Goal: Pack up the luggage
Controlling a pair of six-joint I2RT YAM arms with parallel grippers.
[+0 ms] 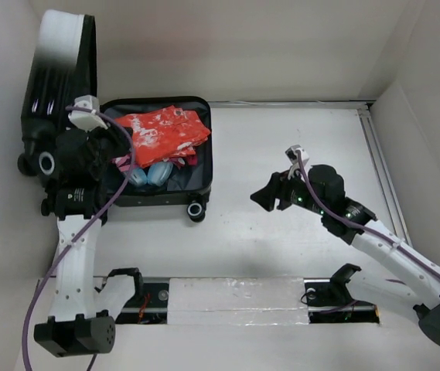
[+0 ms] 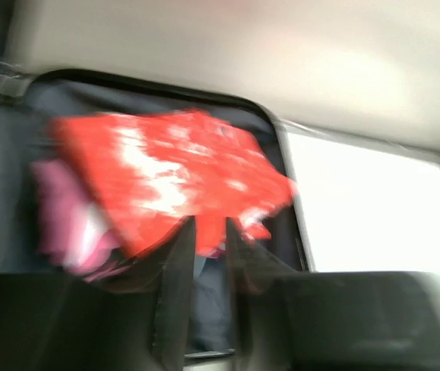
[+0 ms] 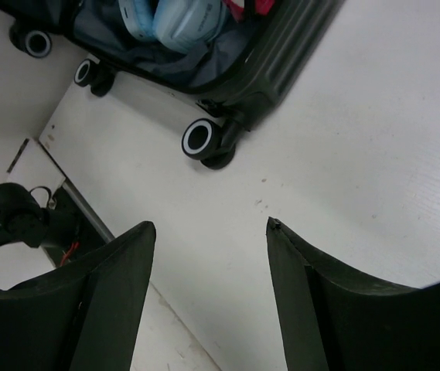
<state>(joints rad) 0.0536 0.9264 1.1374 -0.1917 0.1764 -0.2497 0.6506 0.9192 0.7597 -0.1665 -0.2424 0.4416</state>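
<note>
Your left gripper [image 1: 117, 148] sits over the near left part of the open luggage [image 1: 206, 154], with its jaws drawn almost together. In the blurred left wrist view the two fingers [image 2: 177, 255] stand with only a narrow slit between them, and red cloth shows at the top of that slit, with the grey lining below. Your left arm rises from its base at the near left of the table [image 1: 297, 139], and its wrist bends over the case so that the gripper points across the contents.

Your right gripper [image 1: 270, 197] hangs above bare table, well apart from the luggage, with its jaws wide and nothing between them. Your right arm stretches in a diagonal from its base at the near right, and the gripper faces left toward the case. From its wrist camera you look down between the spread jaws at the white surface.

You have one suitcase, at the far left of the table. Its lid stands upright against the left wall, and the lower half lies flat and open. Inside, count one red patterned cloth [image 1: 162, 127] on top, one pink cloth [image 1: 123, 162] at its left edge, and two light-blue rounded items [image 1: 150, 175] side by side in the near part. Three wheels [image 3: 202, 139] show in the right wrist view.
</note>
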